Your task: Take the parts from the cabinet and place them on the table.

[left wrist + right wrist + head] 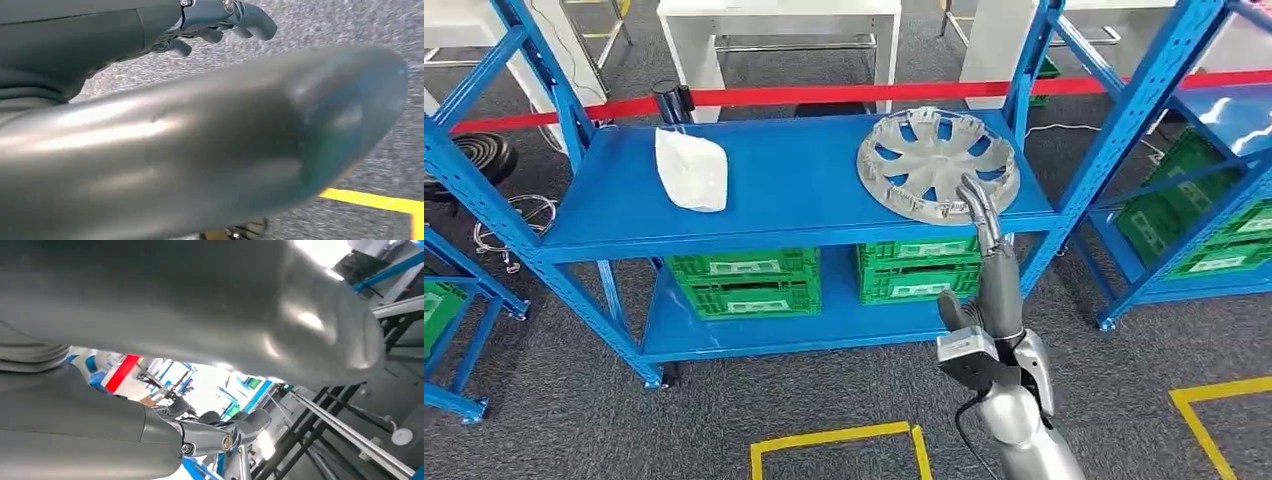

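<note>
Right hand reaching up to the hubcap on the blue rack's upper shelf

Nearest, the right hand (pixel 980 215) rises on its silver arm, fingers extended and holding nothing, their tips at the front rim of the hubcap (pixel 938 164); whether they touch it I cannot tell, but the reach suits a grip on that near edge. The left hand (pixel 220 22) hangs over grey carpet, fingers loosely curled around nothing, likely kept clear while the other works. The hubcap lies flat at the right end of the shelf (pixel 794 190), close to the edge and easy to reach. A white plastic part rests further left. Green crates (pixel 744 282) sit below.
</note>
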Controlling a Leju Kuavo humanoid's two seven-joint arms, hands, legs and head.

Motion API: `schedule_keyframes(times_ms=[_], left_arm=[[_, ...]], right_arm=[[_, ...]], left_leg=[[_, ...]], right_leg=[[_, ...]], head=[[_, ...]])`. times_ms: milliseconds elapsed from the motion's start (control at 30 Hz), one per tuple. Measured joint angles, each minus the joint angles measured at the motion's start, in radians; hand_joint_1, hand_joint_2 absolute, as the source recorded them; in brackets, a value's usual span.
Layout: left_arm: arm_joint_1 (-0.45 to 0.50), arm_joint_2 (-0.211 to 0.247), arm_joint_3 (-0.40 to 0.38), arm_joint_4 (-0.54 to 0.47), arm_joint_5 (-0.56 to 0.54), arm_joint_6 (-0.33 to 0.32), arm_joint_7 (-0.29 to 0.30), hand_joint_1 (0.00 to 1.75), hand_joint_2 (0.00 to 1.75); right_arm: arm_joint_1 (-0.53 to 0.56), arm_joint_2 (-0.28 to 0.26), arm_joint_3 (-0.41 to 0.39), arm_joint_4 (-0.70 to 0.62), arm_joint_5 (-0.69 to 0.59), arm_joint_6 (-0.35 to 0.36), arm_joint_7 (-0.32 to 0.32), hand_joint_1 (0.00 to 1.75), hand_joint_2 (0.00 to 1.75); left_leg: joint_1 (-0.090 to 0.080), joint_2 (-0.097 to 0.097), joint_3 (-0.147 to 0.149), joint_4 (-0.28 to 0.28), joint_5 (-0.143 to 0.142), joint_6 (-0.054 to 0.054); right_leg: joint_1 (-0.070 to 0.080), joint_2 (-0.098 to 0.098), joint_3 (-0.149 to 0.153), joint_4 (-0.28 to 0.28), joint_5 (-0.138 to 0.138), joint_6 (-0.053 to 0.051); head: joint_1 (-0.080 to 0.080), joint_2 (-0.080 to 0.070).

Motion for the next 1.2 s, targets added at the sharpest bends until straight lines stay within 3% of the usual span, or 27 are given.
schedule_keyframes(times_ms=[33, 67, 100, 133, 167, 233, 267, 300, 333, 400, 433, 467, 533, 567, 600, 667, 733, 767, 833, 900, 933, 967, 1000, 1033, 1067, 1100, 1200], left_arm=[[0.0, 0.0, 0.0, 0.001, 0.0, 0.0, 0.0, 0.0, 0.0], [-0.001, 0.0, 0.0, 0.001, 0.0, 0.0, -0.001, 0.0, 0.0], [-0.003, 0.0, 0.0, -0.001, 0.002, 0.0, -0.001, 0.0, 0.0], [-0.001, -0.001, 0.0, -0.001, 0.001, 0.0, -0.001, 0.0, 0.0], [-0.002, -0.002, 0.0, -0.001, 0.001, 0.0, -0.002, 0.0, 0.0], [-0.004, 0.0, 0.0, -0.002, 0.001, 0.0, -0.002, 0.0, 0.0], [-0.006, -0.001, 0.0, -0.002, 0.001, 0.0, -0.002, 0.0, 0.0], [-0.008, -0.001, 0.0, -0.002, 0.001, 0.0, -0.002, 0.0, 0.0], [-0.007, 0.0, 0.0, -0.002, 0.001, 0.0, -0.002, 0.0, 0.0], [-0.001, 0.0, 0.0, -0.002, 0.002, 0.0, -0.001, 0.0, 0.0], [0.0, 0.0, 0.0, -0.002, 0.002, 0.0, -0.002, 0.0, 0.0], [0.0, 0.001, 0.001, -0.002, 0.002, 0.0, -0.002, 0.0, 0.0], [-0.001, 0.002, 0.001, -0.002, 0.002, 0.0, -0.002, 0.0, 0.0], [0.0, 0.002, 0.001, 0.0, 0.002, 0.0, 0.0, 0.0, 0.0], [0.0, 0.002, 0.001, -0.001, 0.002, 0.0, 0.001, 0.0, 0.0], [0.005, 0.002, 0.001, 0.0, 0.003, 0.001, 0.002, 0.0, 0.0], [0.003, 0.002, 0.002, 0.0, 0.003, 0.004, 0.001, 0.0, 0.0], [0.003, 0.002, 0.002, 0.0, 0.002, 0.005, 0.002, 0.0, 0.0], [0.001, 0.002, 0.003, 0.0, 0.001, 0.005, 0.002, 0.0, 0.0], [0.006, 0.002, 0.005, 0.0, -0.001, 0.005, 0.004, 0.0, 0.0], [0.007, 0.002, 0.005, 0.001, -0.002, 0.005, 0.007, 0.0, 0.0], [0.007, 0.002, 0.005, 0.001, -0.002, 0.003, 0.009, 0.0, 0.0], [0.006, 0.002, 0.005, 0.001, -0.002, -0.003, 0.01, 0.0, 0.0], [0.006, 0.001, 0.005, 0.001, -0.002, -0.006, 0.01, 0.0, 0.0], [0.006, 0.0, 0.005, 0.002, -0.004, -0.007, 0.011, 0.0, 0.0], [0.007, 0.0, 0.005, 0.002, -0.006, -0.01, 0.013, 0.0, 0.0], [0.007, -0.003, 0.006, 0.003, -0.012, -0.015, 0.018, 0.0, 0.0]], right_arm=[[0.002, 0.0, 0.0, 0.0, -0.001, 0.0, 0.0, 0.0, 0.0], [0.003, 0.0, 0.0, 0.001, -0.002, 0.001, 0.002, 0.0, 0.0], [0.003, 0.0, 0.0, 0.0, -0.003, 0.002, 0.001, 0.0, 0.0], [0.003, 0.002, 0.0, -0.003, -0.003, 0.001, 0.0, 0.0, 0.0], [0.001, 0.002, 0.0, -0.004, -0.003, 0.0, 0.0, 0.0, 0.0], [0.0, 0.004, 0.0, -0.006, -0.002, 0.0, 0.0, 0.0, 0.0], [0.0, 0.005, 0.0, -0.006, -0.002, 0.0, 0.0, 0.0, 0.0], [0.001, 0.006, 0.0, -0.006, -0.002, 0.001, 0.0, 0.0, 0.0], [0.002, 0.007, 0.0, -0.006, -0.002, 0.001, 0.0, 0.0, 0.0], [0.003, 0.007, 0.0, -0.006, -0.007, 0.002, -0.002, 0.0, 0.0], [0.004, 0.007, 0.0, -0.006, -0.011, 0.003, -0.002, 0.0, 0.0], [0.003, 0.007, 0.0, -0.006, -0.019, 0.006, -0.005, 0.0, 0.0], [0.002, 0.008, 0.0, -0.006, -0.03, 0.02, -0.011, 0.0, 0.0], [0.001, 0.008, 0.0, -0.005, -0.039, 0.028, -0.015, 0.0, 0.0], [-0.002, 0.008, 0.0, -0.005, -0.043, 0.034, -0.017, 0.0, 0.0], [-0.009, 0.01, 0.0, -0.005, -0.047, 0.04, -0.018, 0.0, 0.0], [-0.011, 0.01, 0.0, -0.005, -0.049, 0.049, -0.018, 0.0, 0.0], [-0.016, 0.01, 0.0, -0.005, -0.048, 0.053, -0.019, 0.0, 0.0], [-0.013, 0.011, -0.001, -0.005, -0.048, 0.053, -0.018, 0.0, 0.0], [-0.004, 0.011, -0.001, -0.005, -0.043, 0.053, -0.019, 0.0, 0.0], [0.0, 0.011, -0.001, -0.005, -0.042, 0.053, -0.018, 0.0, 0.0], [0.003, 0.011, -0.001, -0.005, -0.04, 0.055, -0.018, 0.0, 0.0], [0.004, 0.011, -0.001, -0.006, -0.04, 0.056, -0.018, 0.0, 0.0], [0.005, 0.011, -0.001, -0.006, -0.039, 0.057, -0.018, 0.0, 0.0], [0.009, 0.011, -0.001, -0.007, -0.037, 0.057, -0.018, 0.0, 0.0], [0.01, 0.012, -0.002, -0.008, -0.035, 0.06, -0.016, 0.0, 0.0], [0.016, 0.013, -0.002, -0.027, -0.024, 0.07, -0.016, 0.0, 0.0]], left_leg=[[0.001, 0.001, 0.001, -0.001, -0.01, -0.002], [-0.002, -0.005, 0.011, 0.001, -0.019, -0.011], [0.001, -0.004, 0.007, -0.007, -0.028, -0.02], [0.003, -0.003, 0.034, -0.001, -0.022, -0.025], [0.003, -0.002, 0.037, 0.005, -0.014, -0.035], [0.004, 0.003, 0.031, 0.049, -0.024, -0.042], [0.006, 0.006, -0.008, 0.115, -0.035, -0.045], [0.01, 0.006, -0.056, 0.182, -0.053, -0.051], [0.013, 0.007, -0.116, 0.255, -0.091, -0.059], [0.019, 0.008, -0.18, 0.285, -0.134, -0.072], [0.021, 0.009, -0.183, 0.254, -0.117, -0.072], [0.022, 0.011, -0.174, 0.191, -0.071, -0.072], [0.022, 0.016, -0.144, 0.05, 0.065, -0.068], [0.019, 0.015, -0.142, 0.02, 0.095, -0.065], [0.015, 0.014, -0.136, 0.024, 0.068, -0.054], [0.015, 0.018, -0.124, 0.011, 0.083, -0.033], [0.019, 0.027, -0.089, 0.003, 0.08, -0.018], [0.018, 0.03, -0.081, 0.002, 0.076, -0.012], [0.015, 0.036, -0.071, 0.001, 0.062, -0.007], [0.013, 0.039, -0.053, 0.001, 0.048, -0.009], [0.013, 0.04, -0.043, 0.001, 0.039, -0.01], [0.013, 0.042, -0.031, 0.002, 0.03, -0.011], [0.013, 0.044, -0.019, 0.002, 0.021, -0.013], [0.013, 0.048, -0.015, 0.001, 0.012, -0.015], [0.009, 0.05, 0.002, 0.009, 0.002, -0.02], [0.007, 0.05, 0.0, 0.007, -0.008, -0.029], [0.012, 0.06, 0.019, 0.025, -0.006, -0.054]], right_leg=[[0.003, 0.0, 0.012, -0.052, 0.069, -0.008], [0.013, -0.001, 0.007, -0.053, 0.023, -0.008], [0.016, 0.001, 0.018, -0.054, 0.022, -0.012], [0.018, 0.004, 0.025, -0.066, 0.028, -0.018], [0.016, 0.005, 0.033, -0.071, 0.024, -0.027], [0.008, 0.003, 0.076, -0.077, 0.019, -0.043], [0.007, 0.003, 0.085, -0.077, 0.012, -0.049], [0.006, 0.002, 0.091, -0.077, 0.007, -0.052], [0.006, 0.003, 0.098, -0.077, -0.004, -0.052], [0.003, 0.007, 0.117, -0.077, -0.023, -0.049], [0.001, 0.008, 0.129, -0.077, -0.032, -0.046], [-0.002, 0.008, 0.144, -0.077, -0.043, -0.042], [-0.005, 0.007, 0.165, -0.079, -0.063, -0.032], [-0.003, 0.013, 0.174, -0.074, -0.076, -0.021], [-0.003, 0.016, 0.177, -0.083, -0.085, -0.011], [-0.001, 0.018, 0.191, -0.07, -0.064, 0.003], [-0.004, 0.011, 0.166, -0.009, -0.057, 0.007], [-0.004, 0.009, 0.127, 0.052, -0.062, 0.007], [-0.002, 0.009, 0.028, 0.172, -0.115, 0.013], [-0.002, 0.008, -0.037, 0.21, -0.184, 0.016], [-0.002, 0.008, -0.043, 0.182, -0.18, 0.013], [-0.003, 0.007, -0.034, 0.123, -0.144, 0.011], [-0.002, 0.003, -0.017, 0.05, -0.084, 0.008], [-0.001, -0.011, 0.002, -0.03, 0.002, 0.002], [0.004, -0.03, 0.003, -0.05, 0.048, -0.005], [0.006, -0.035, 0.006, -0.049, 0.029, -0.007], [0.005, -0.005, 0.029, -0.055, 0.041, -0.029]], head=[[-0.001, 0.0], [-0.001, 0.0], [0.0, 0.0], [0.0, 0.0], [0.002, 0.0], [0.0, 0.0], [-0.011, 0.0], [-0.008, 0.0], [-0.009, 0.0], [-0.008, 0.0], [-0.009, 0.0], [-0.008, 0.0], [-0.01, 0.0], [-0.012, 0.0], [-0.01, 0.0], [-0.01, 0.0], [-0.005, 0.0], [-0.005, 0.0], [-0.003, 0.0], [-0.003, 0.0], [-0.003, 0.0], [-0.002, 0.0], [-0.002, 0.0], [-0.002, 0.0], [-0.004, 0.0], [0.001, 0.0], [0.002, 0.0]])
